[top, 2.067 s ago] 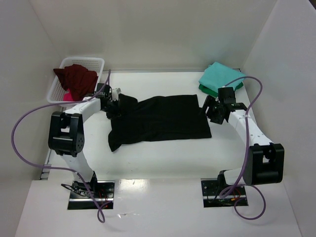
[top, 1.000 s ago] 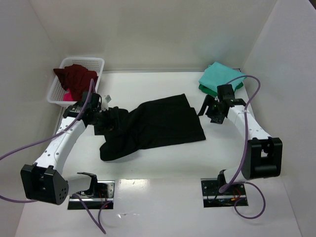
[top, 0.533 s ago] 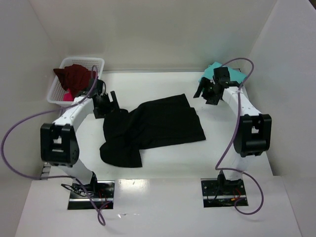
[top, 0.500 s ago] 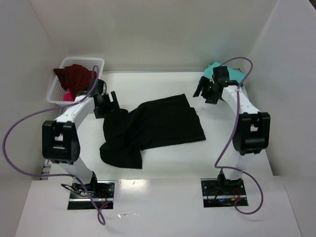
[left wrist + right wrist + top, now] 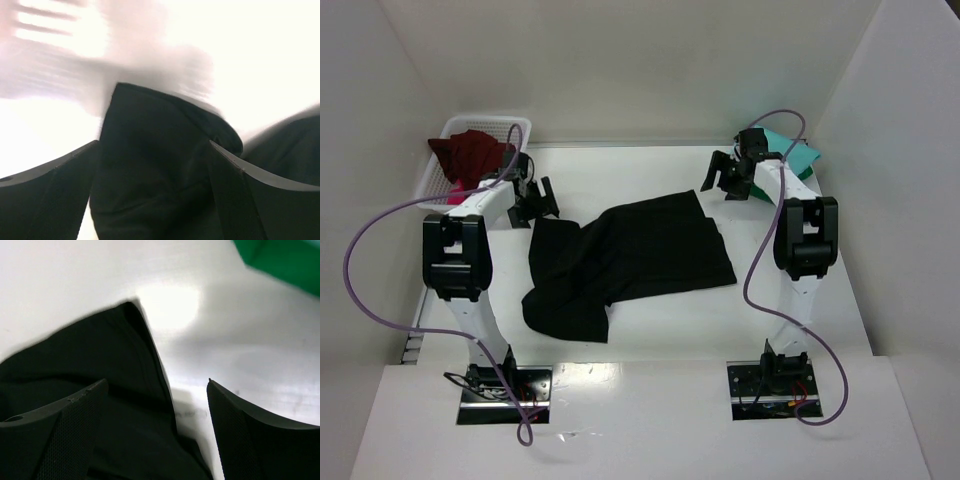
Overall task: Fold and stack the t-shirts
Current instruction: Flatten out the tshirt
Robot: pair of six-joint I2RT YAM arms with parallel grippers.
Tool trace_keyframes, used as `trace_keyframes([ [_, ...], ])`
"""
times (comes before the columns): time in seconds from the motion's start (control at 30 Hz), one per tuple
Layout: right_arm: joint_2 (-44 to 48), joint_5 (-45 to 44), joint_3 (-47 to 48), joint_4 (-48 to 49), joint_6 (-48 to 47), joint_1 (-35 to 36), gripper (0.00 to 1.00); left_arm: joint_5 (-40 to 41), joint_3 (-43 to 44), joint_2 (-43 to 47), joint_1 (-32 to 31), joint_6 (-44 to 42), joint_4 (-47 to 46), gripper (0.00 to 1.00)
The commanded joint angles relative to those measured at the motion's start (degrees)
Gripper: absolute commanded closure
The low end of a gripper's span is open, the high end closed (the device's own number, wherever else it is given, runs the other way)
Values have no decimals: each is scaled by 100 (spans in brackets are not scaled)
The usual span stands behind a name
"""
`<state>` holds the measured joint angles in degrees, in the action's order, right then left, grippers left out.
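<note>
top external view: the black t-shirt [image 5: 630, 255] lies rumpled mid-table [image 5: 660, 320], its near-left edge bunched. both tools stand spread, pinching nothing. the left tool [image 5: 538, 203] hangs over the shirt's far-left corner, beside the basket [image 5: 432, 185] with the maroon t-shirt [image 5: 472, 158]. the right tool [image 5: 720, 182] hovers past the far-right corner, near the teal t-shirt [image 5: 792, 158]. white table shows between the shirt's near edge and the arm bases.

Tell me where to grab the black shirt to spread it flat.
Probably best: take the black shirt by its two far corners, coming from the far side, left gripper on the left corner and right gripper on the right. Both corners lie exposed at the edge, while the near-left end is bunched.
</note>
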<state>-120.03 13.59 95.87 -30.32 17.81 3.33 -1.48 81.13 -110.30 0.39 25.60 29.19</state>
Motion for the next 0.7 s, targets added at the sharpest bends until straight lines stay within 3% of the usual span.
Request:
trace_keyframes([
  [0.0, -300, 170, 564, 141, -261, 53, 15, 33, 254, -53, 75, -135, -202, 7],
  [0.3, -486, 223, 768, 141, -261, 53, 15, 86, 254, -492, 75, -135, -387, 8],
  [0.5, -486, 333, 828, 141, -261, 53, 15, 783, 202, -545, 75, -20, -511, 18],
  [0.67, -380, 346, 735, 141, -208, 53, 15, 1122, 202, -659, 75, 32, -458, 20],
])
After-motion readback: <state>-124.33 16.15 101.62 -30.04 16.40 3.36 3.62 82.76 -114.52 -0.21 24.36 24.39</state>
